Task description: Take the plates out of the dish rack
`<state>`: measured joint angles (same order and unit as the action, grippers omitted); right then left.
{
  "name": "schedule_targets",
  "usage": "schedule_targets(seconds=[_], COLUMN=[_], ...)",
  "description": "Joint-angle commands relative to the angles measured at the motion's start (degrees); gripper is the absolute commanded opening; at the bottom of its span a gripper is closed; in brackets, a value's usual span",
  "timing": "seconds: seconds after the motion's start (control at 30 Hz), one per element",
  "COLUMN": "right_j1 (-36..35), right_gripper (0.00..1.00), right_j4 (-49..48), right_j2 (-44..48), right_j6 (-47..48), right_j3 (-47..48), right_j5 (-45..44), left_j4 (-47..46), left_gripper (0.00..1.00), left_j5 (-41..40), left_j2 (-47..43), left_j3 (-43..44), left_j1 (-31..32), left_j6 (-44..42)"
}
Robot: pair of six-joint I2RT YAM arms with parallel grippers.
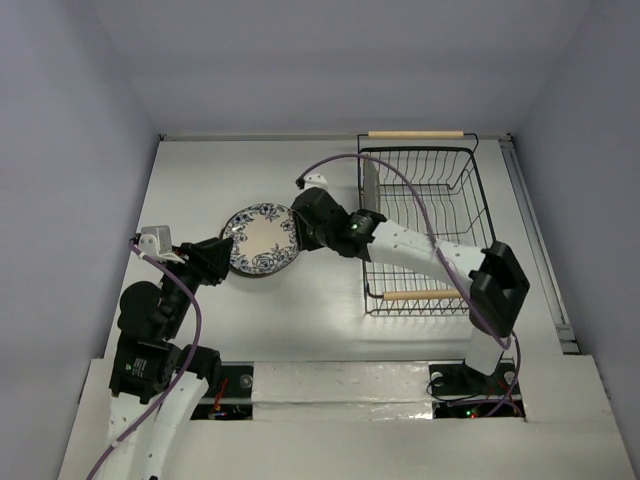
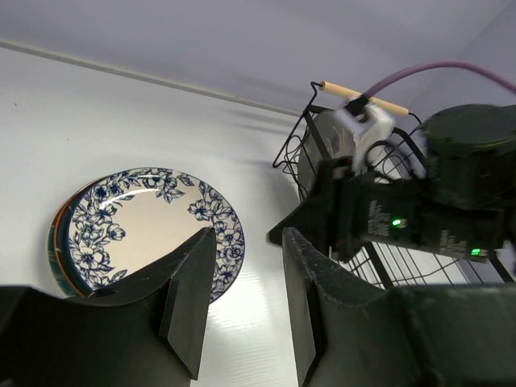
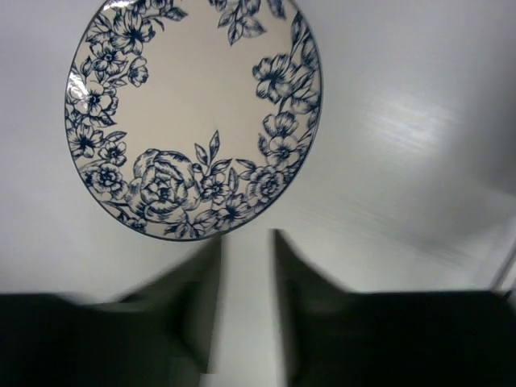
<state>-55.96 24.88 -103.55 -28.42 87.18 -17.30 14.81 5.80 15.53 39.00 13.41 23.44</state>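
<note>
Seen from the top external view, the round, glazed white blue-rimmed plate (image 1: pixel 260 240) lies flat on the matte white desk (image 1: pixel 200 170), left of the rectangular black wire dish rack (image 1: pixel 455 195) with its pale wooden bar handles. One pale upright plate (image 1: pixel 372 185) seems to stand at the rack's far left corner, so the unloading looks nearly but not quite done. The right claw (image 1: pixel 300 222) sits just at the blue-rimmed plate's right edge and the left claw (image 1: pixel 222 258) just at its left edge, with the right arm stretched across the rack. The main risk is a knock: either claw moving sideways could shove the slick plate over the smooth desk, and the purple cable (image 1: pixel 335 160) looping above the wire could snag when that arm returns to the rack. In the left wrist view, the left claw (image 2: pixel 246 298) is moderately parted, its angular dark fingers gripping nothing. The blue-rimmed plate (image 2: pixel 145 230) tops a stack of lower plates (image 2: pixel 55 242) whose teal and reddish rims show slightly offset at the left, so a nudge might slide it off. In the right wrist view, the right claw (image 3: pixel 246 274) shows blurred dark fingers with a narrow gap and bare desk between them. It holds nothing, and the plate's glossy face (image 3: pixel 193 113) lies just ahead.
</note>
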Motion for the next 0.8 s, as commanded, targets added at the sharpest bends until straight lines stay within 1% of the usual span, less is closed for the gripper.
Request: schedule_targets(seconds=[0.0, 0.03, 0.07, 0.1, 0.2, 0.23, 0.27, 0.3, 0.37, 0.43, 0.5, 0.53, 0.67, 0.77], right_j1=[-0.29, -0.29, 1.02, 1.82, 5.95, 6.91, 7.88, 10.15, 12.01, 14.47, 15.7, 16.93, 18.69, 19.22], right_gripper=[0.08, 0.02, 0.0, 0.0, 0.0, 0.06, 0.21, 0.5, 0.73, 0.87, 0.87, 0.87, 0.86, 0.86], right_j4=[1.65, 2.18, 3.23, 3.68, 7.18, 8.15, 10.08, 11.23, 12.46, 12.73, 11.42, 11.24, 12.37, 11.33], right_j2=[8.96, 10.19, 11.34, 13.35, 14.69, 14.95, 14.61, 14.17, 12.59, 11.18, 9.16, 8.37, 3.63, 1.42], right_j6=[2.67, 3.54, 4.07, 4.69, 6.71, 7.41, 7.77, 8.21, 9.96, 11.54, 12.42, 13.21, 14.54, 15.15], right_j3=[2.21, 2.64, 3.08, 3.35, 5.28, 6.42, 7.12, 7.83, 9.67, 10.9, 12.22, 12.92, 16.88, 17.76], right_j5=[-7.64, -11.58, -13.44, -16.25, -19.34, -22.66, -24.43, -25.49, -26.03, -24.29, -23.4, -21.22, -20.06, -18.65], left_j4=[-2.59, -2.59, -2.59, -2.59, -2.59, -2.59, -2.59, -2.59, -2.68, -2.77, -2.77, -2.77, -2.59, -2.77], left_gripper=[0.36, 0.36, 0.36, 0.36, 0.36, 0.36, 0.36, 0.36, 0.36, 0.36, 0.36, 0.36, 0.36, 0.36], left_j5=[0.09, 0.17, 0.26, 0.35, 0.26, 0.26, 0.26, 0.35, 0.44, 0.52, 0.53, 0.53, 0.35, 0.26], left_j2=[-0.06, -0.15, -0.06, -0.06, 0.03, -0.06, 0.03, 0.03, 0.2, 0.46, 0.47, 0.38, 0.29, 0.29], left_j3=[-0.07, -0.07, -0.07, -0.07, -0.07, -0.07, -0.07, -0.16, -0.16, -0.16, -0.16, -0.16, -0.16, -0.16], left_j1=[-0.23, -0.23, -0.23, -0.23, -0.23, -0.23, -0.23, -0.23, -0.23, -0.23, -0.23, -0.23, -0.23, -0.23], left_j6=[0.38, 0.38, 0.29, 0.38, 0.2, 0.29, 0.29, 0.38, 0.29, 0.2, 0.29, 0.29, 0.2, 0.2])
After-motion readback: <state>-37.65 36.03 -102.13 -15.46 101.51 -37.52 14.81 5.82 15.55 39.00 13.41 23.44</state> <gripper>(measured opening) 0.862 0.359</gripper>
